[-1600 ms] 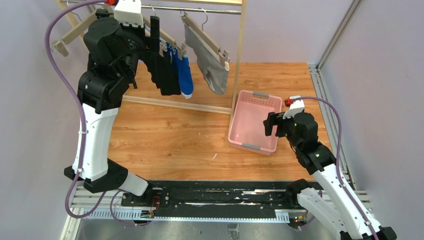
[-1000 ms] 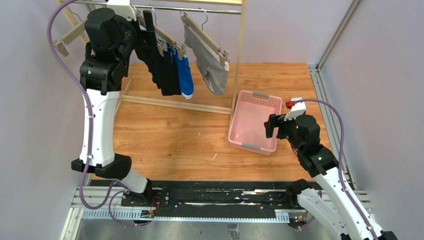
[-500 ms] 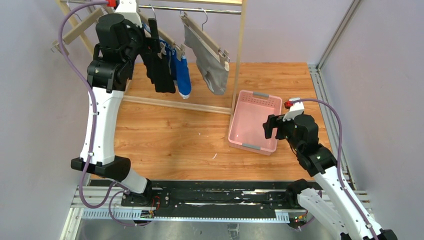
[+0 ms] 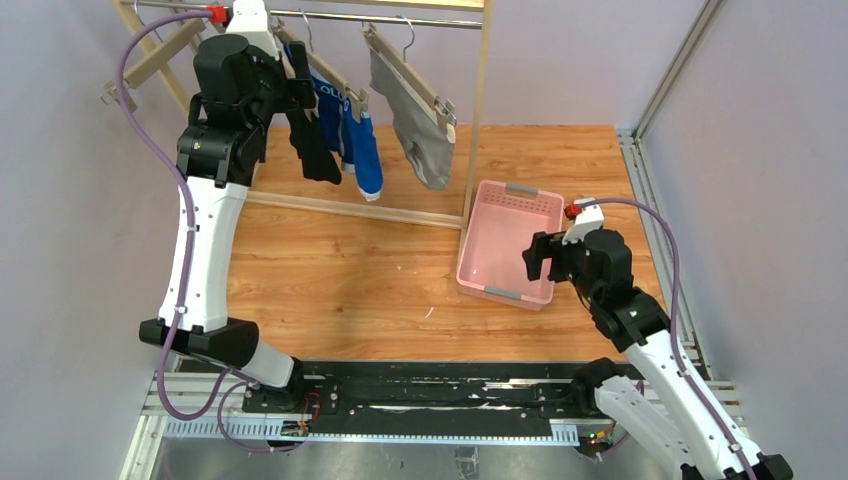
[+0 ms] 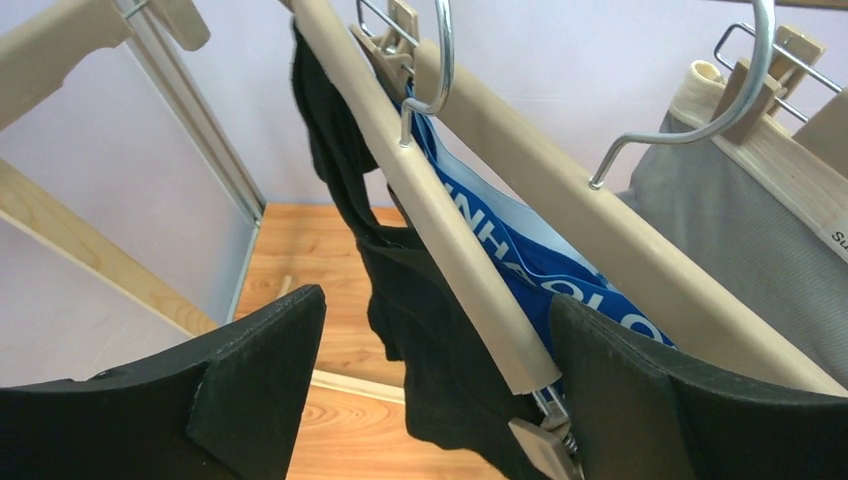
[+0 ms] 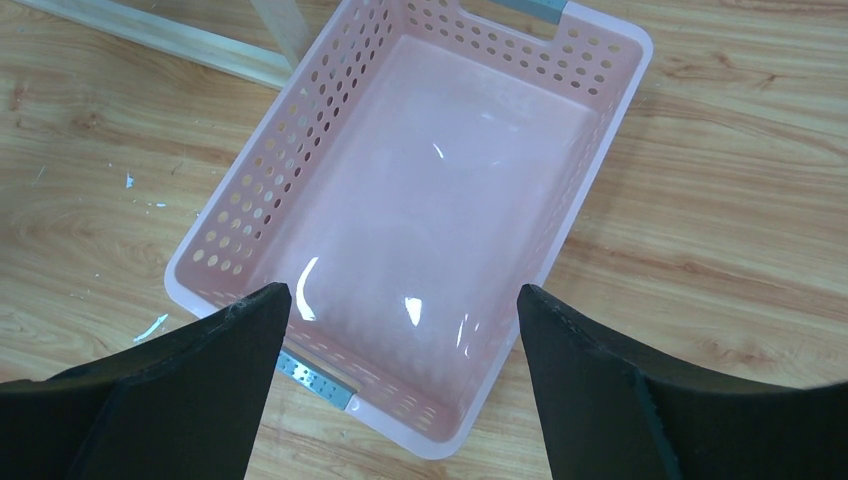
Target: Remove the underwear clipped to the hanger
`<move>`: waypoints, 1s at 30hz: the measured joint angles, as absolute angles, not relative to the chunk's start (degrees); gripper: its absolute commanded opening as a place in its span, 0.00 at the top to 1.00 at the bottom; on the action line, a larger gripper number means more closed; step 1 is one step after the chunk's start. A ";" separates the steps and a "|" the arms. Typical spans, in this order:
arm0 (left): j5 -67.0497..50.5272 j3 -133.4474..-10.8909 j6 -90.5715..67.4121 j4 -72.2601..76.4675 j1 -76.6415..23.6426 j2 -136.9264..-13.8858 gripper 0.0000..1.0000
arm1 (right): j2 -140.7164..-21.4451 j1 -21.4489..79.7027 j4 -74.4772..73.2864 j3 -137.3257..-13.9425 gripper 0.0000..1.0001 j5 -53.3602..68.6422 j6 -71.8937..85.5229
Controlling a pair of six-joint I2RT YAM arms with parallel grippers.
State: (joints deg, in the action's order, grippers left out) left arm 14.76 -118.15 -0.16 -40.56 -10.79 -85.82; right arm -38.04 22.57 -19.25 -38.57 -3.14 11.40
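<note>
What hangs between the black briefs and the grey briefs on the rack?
The blue briefs hang between the black briefs and grey briefs; the top and left wrist views both show it.

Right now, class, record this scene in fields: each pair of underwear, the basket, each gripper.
Black briefs: on a wooden hanger, leftmost of the three garments
Blue briefs: next hanger, white lettering on waistband
Grey briefs: rightmost hanger
Pink basket: empty, on the table
Left gripper: open, jaws either side of the black briefs' hanger
Right gripper: open, above the basket
</note>
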 measured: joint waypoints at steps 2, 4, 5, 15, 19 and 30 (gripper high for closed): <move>15.14 -117.99 -0.23 -40.16 -10.61 -85.62 0.14 | -38.33 22.57 -19.22 -38.41 0.14 -2.81 11.64; 15.44 -117.99 -0.27 -39.59 -10.44 -85.49 0.20 | -38.72 22.57 -19.22 -38.17 0.14 -2.55 11.79; 15.49 -117.99 -0.25 -39.29 -10.37 -85.43 0.23 | -38.94 22.57 -19.20 -38.06 0.14 -2.44 11.84; 14.70 -120.68 -0.14 -38.70 -9.47 -86.50 0.47 | -40.12 22.57 -19.22 -37.91 0.14 -0.86 12.82; 14.15 -121.49 -0.27 -38.83 -9.26 -87.66 0.43 | -39.97 22.57 -19.22 -37.89 0.14 -0.43 13.32; 15.27 -120.14 -0.23 -39.09 -8.56 -88.29 0.39 | -40.01 22.57 -19.20 -37.04 0.14 -0.45 13.45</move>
